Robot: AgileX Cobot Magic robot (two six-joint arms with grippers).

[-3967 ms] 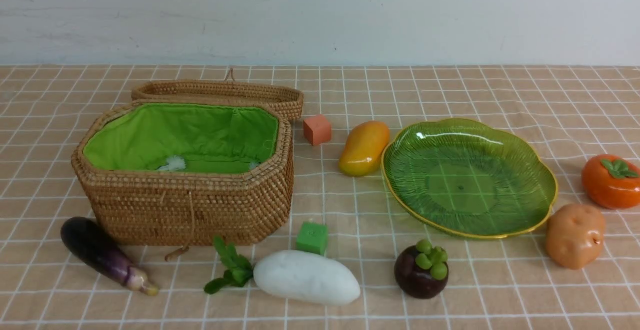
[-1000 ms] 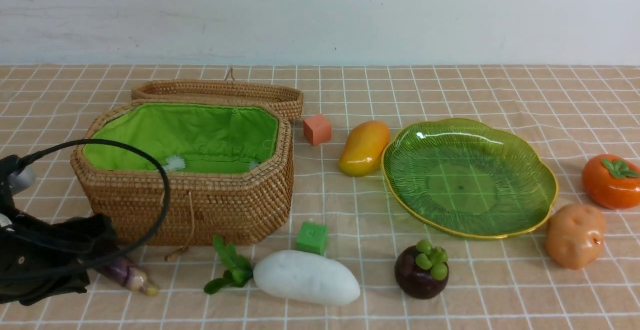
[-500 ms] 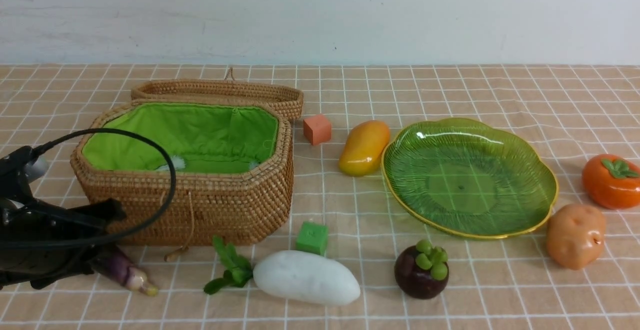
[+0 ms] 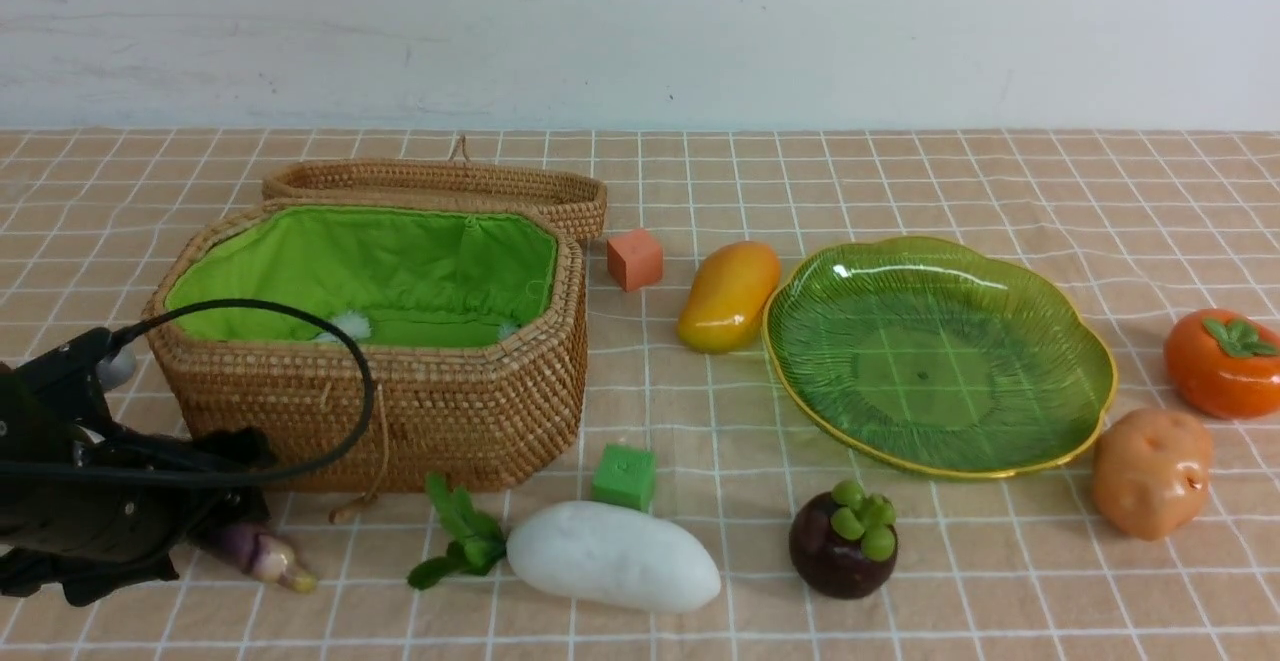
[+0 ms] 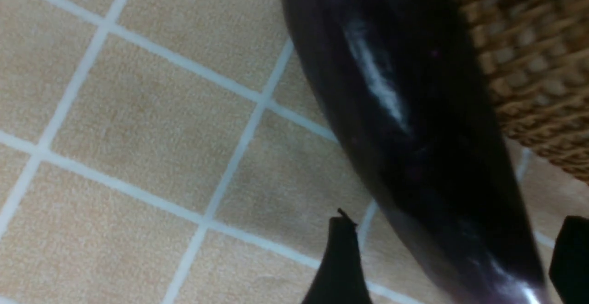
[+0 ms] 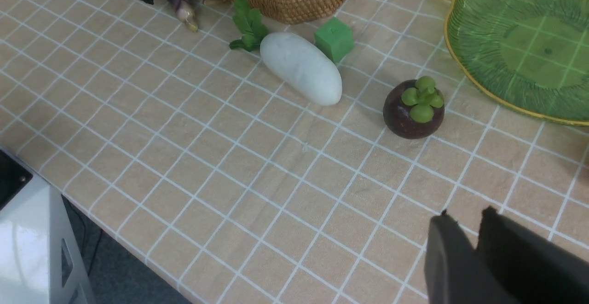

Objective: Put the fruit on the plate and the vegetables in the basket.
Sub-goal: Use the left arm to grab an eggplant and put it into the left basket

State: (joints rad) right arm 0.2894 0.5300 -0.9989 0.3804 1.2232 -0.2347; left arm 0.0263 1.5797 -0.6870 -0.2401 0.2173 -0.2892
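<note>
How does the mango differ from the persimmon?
The mango is elongated and yellow-orange, lying on its side; the persimmon is squat, deeper orange, with green leaves on top. The mango lies close by the left rim of the plate; the persimmon sits apart, to its right. Both are glossy and rest on the checked cloth.

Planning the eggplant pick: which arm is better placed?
Left. The left gripper stands open astride the eggplant beside the basket. The right gripper hangs over bare cloth, well away from it.
</note>
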